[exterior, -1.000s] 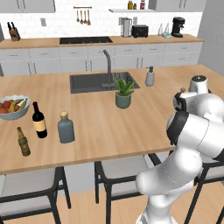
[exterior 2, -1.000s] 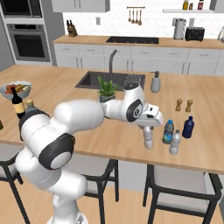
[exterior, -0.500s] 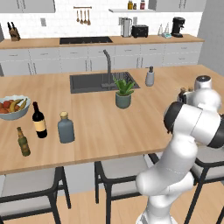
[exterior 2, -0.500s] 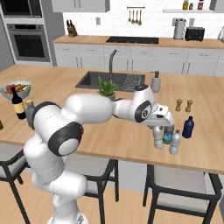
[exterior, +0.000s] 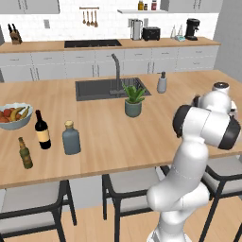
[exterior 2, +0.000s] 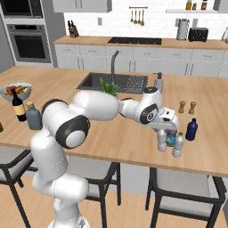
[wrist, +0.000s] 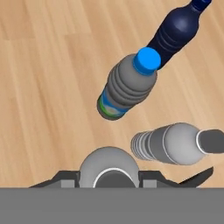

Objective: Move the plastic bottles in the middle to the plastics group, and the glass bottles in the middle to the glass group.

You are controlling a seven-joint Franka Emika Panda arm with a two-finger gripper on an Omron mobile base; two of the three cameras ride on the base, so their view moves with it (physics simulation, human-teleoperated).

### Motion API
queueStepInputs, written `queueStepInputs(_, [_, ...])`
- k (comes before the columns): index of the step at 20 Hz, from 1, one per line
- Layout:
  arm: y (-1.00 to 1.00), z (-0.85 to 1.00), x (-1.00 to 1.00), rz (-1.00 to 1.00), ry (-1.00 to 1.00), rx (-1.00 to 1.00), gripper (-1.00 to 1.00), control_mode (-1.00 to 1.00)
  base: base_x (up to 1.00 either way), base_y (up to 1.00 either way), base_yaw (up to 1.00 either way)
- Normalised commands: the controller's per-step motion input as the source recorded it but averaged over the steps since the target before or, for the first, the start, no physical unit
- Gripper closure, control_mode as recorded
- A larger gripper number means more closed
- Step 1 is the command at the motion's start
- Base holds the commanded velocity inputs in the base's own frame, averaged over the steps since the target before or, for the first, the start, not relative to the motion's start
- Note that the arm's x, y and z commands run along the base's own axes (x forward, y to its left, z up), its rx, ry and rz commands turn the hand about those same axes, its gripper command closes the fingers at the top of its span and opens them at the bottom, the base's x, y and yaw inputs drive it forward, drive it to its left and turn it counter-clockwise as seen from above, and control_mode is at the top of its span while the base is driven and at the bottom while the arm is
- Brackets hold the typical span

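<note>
My gripper (exterior 2: 163, 132) is shut on a pale grey-clear plastic bottle (exterior 2: 162, 143), gripping it near its whitish cap (wrist: 108, 176), low over the right end of the island. Just beside it stand a clear bottle with a blue label and blue cap (wrist: 127, 85) (exterior 2: 170, 139), a silvery-clear bottle (wrist: 170, 143) (exterior 2: 178, 145) and an all-dark-blue bottle (wrist: 179, 30) (exterior 2: 191, 129). The squat grey-blue glass bottle (exterior: 71, 138) stands at the island's left. Next to it are the dark wine bottle (exterior: 42, 131) and the small beer bottle (exterior: 25, 153).
Pepper and salt shakers (exterior 2: 187, 107) stand behind the plastic bottles. A potted plant (exterior: 133, 101), a sink (exterior: 109, 88) with tap and a grey soap dispenser (exterior: 162, 83) sit mid-island. A fruit bowl (exterior: 14, 116) is far left. Stools line the near edge.
The gripper carried the pale bottle a little to the right, close up against the other plastic bottles. The rest of the counter is unchanged.
</note>
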Motion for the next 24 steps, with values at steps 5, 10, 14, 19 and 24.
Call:
queueStepInputs(5, [-0.18, -0.25, 0.12, 0.00, 0.00, 0.04, 1.00, -1.00, 0.00, 0.00, 0.00])
queueStepInputs(10, [-0.13, -0.29, 0.03, 0.00, 0.01, 0.05, 1.00, -1.00, 0.00, 0.00, 0.00])
queueStepInputs(14, [-0.11, -0.20, 0.08, 0.00, 0.00, 0.06, 1.00, -1.00, 0.00, 0.00, 0.00])
queueStepInputs(19, [-0.13, -0.20, 0.04, 0.00, 0.00, 0.03, 1.00, -1.00, 0.00, 0.00, 0.00])
queueStepInputs(24, [0.04, -0.20, 0.00, 0.02, 0.00, 0.00, -1.00, -1.00, 0.00, 0.00, 0.00])
